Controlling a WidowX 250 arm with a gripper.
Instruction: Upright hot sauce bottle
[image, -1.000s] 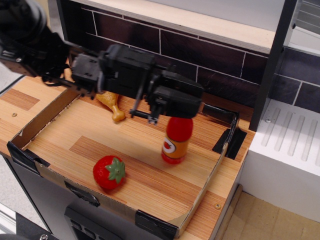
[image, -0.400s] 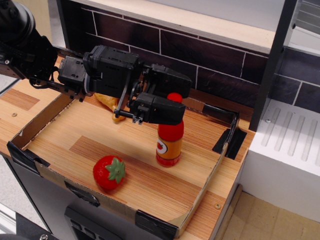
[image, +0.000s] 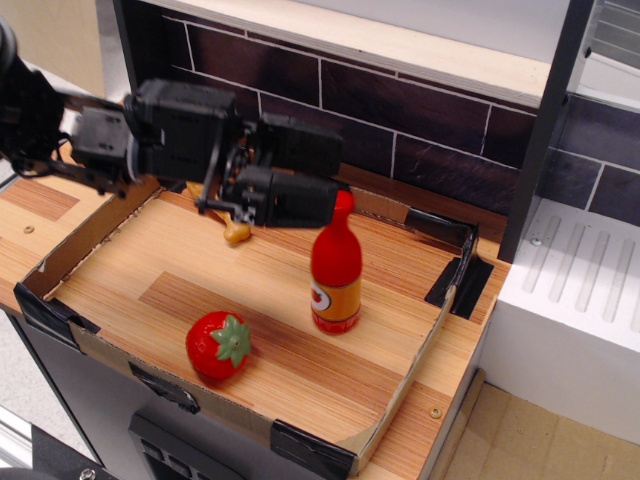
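- hot sauce bottle (image: 336, 270) is standing upright on the wooden tray (image: 150, 265), cap just right of the jaw tips
- gripper (image: 318, 178) is open — the two jaws are spread, nothing between them
- toy strawberry (image: 218, 344) sits well below the jaws
- chicken drumstick (image: 232, 229) peeks out under the jaws, mostly hidden

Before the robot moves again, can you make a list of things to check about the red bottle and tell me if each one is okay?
1. Hot sauce bottle standing upright on the tray floor: ok.
2. Hand open: ok.
3. Hand fully clear of the bottle's cap: cannot tell, they overlap in this view.
4. Strawberry apart from the bottle: ok.
5. Toy chicken leg apart from the bottle: ok.
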